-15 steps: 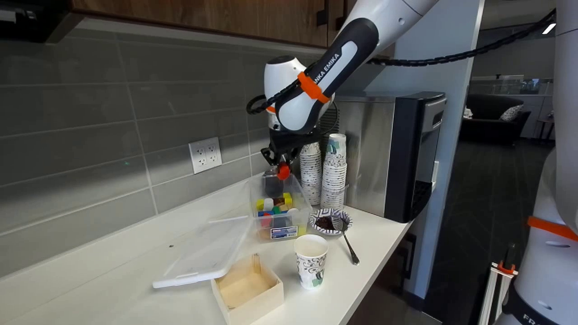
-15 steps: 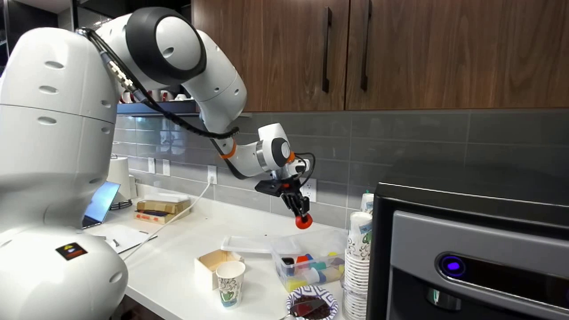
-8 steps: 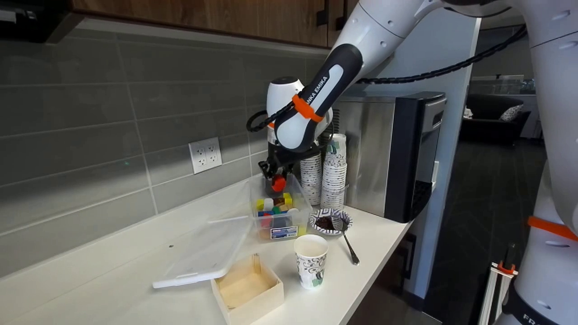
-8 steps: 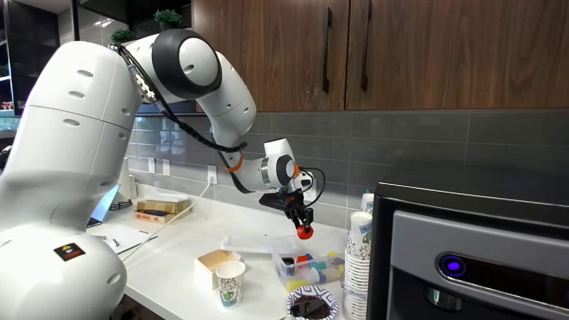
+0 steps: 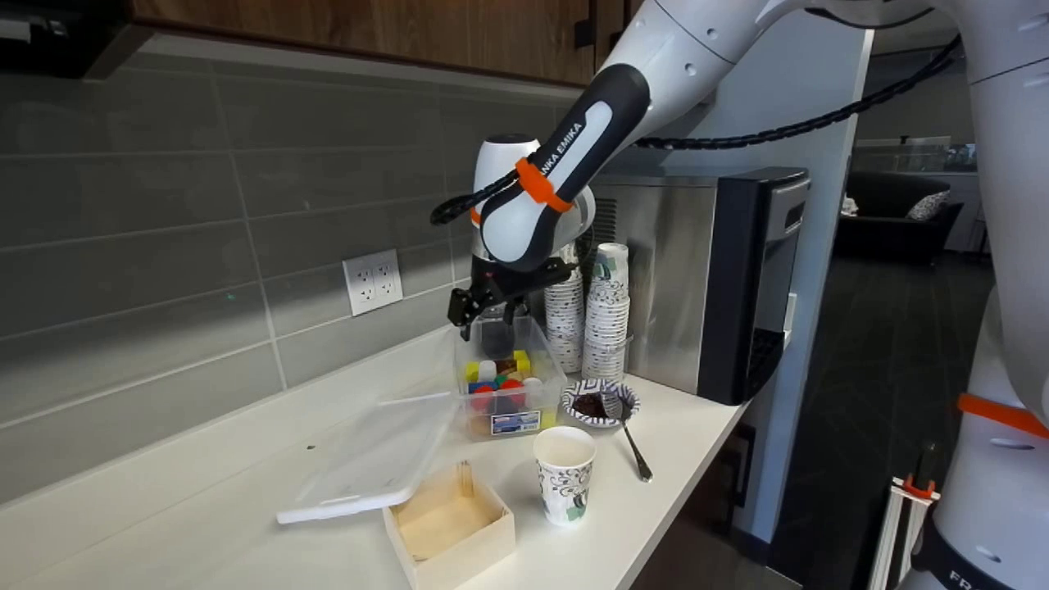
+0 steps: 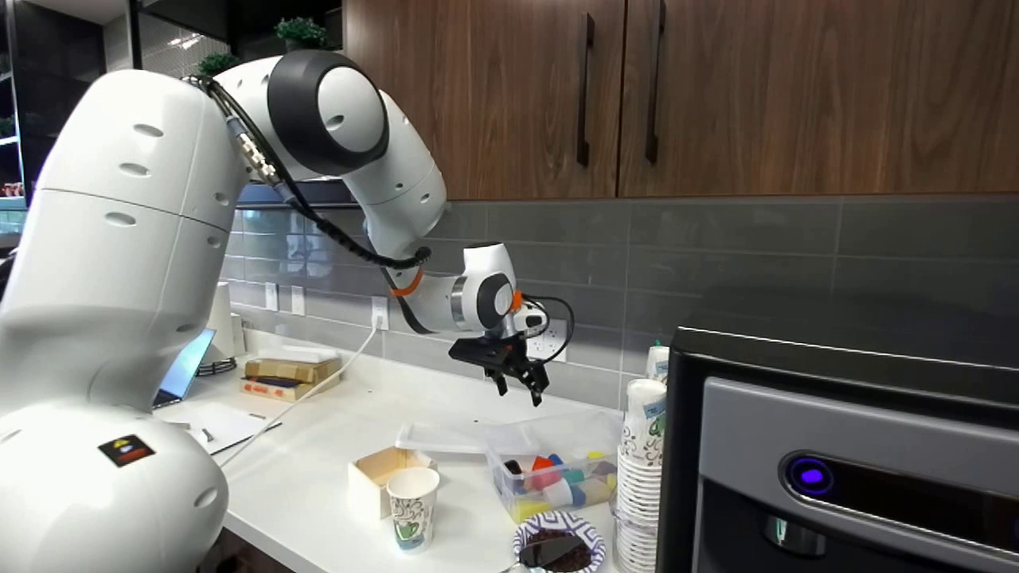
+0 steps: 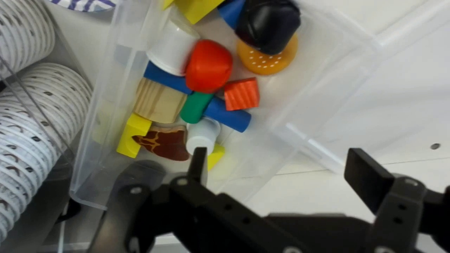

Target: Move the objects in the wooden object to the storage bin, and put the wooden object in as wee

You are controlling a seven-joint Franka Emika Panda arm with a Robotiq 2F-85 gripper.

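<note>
The storage bin [image 5: 483, 424], clear plastic, holds several coloured pieces. A rounded red object [image 7: 211, 66] lies among them in the wrist view, beside a white cup-shaped piece. A black object [image 7: 269, 26] rests there too, partly over an orange disc. In both exterior views my gripper [image 5: 488, 323] hangs above the bin, toward its wall side. The wrist view shows the gripper [image 7: 277, 158] wide open, nothing between its fingers [image 7: 367, 179]. Nearer the front of the counter sits the wooden object [image 5: 479, 551], a pale box; its inside floor shows bare.
A translucent lid [image 5: 373, 459] lies between the bin and the wooden box. A paper cup [image 5: 565, 483] stands beside the box. Close to the bin are a patterned bowl [image 6: 521, 545] with a utensil and stacked cups [image 5: 606, 328], then a steel-sided machine [image 5: 664, 279].
The arm came down with the red object in the gripper, then the gripper opened and the red object dropped into the bin. The gripper has since shifted slightly up and away.
</note>
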